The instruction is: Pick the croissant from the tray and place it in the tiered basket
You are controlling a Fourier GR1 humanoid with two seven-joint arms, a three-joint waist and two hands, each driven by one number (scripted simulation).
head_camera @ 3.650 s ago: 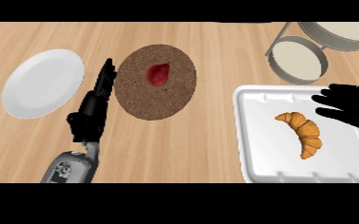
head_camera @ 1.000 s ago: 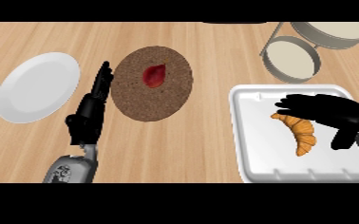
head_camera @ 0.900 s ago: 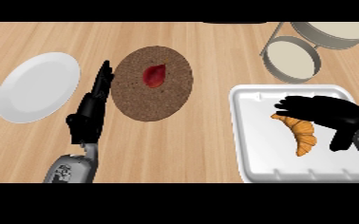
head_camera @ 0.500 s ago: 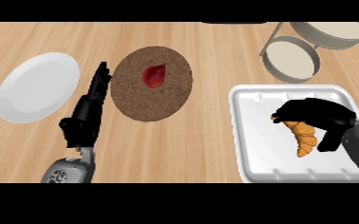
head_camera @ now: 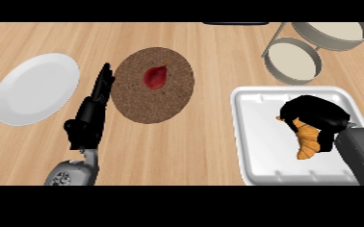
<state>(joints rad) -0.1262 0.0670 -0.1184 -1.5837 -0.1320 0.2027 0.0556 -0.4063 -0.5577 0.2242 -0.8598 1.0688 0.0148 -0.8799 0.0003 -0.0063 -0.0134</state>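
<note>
The golden croissant [head_camera: 308,142] lies in the white tray [head_camera: 254,139] at the lower right. My right hand [head_camera: 317,114] sits over the croissant's upper half with its fingers curled down round it, so only the lower end shows. The tiered basket [head_camera: 293,60] stands at the upper right, its cream lower bowl just beyond the tray and a second tier [head_camera: 331,30] behind it. My left hand [head_camera: 90,113] rests open at the left, fingers straight and pointing away from me, next to the brown plate.
A brown round plate [head_camera: 162,100] with a red piece of food [head_camera: 155,76] lies in the middle. A white plate [head_camera: 35,87] sits at the far left. Wooden counter runs between the brown plate and the tray.
My right hand has come in from the tray's right side over the croissant and curled its fingers round the upper half. The left hand has barely shifted.
</note>
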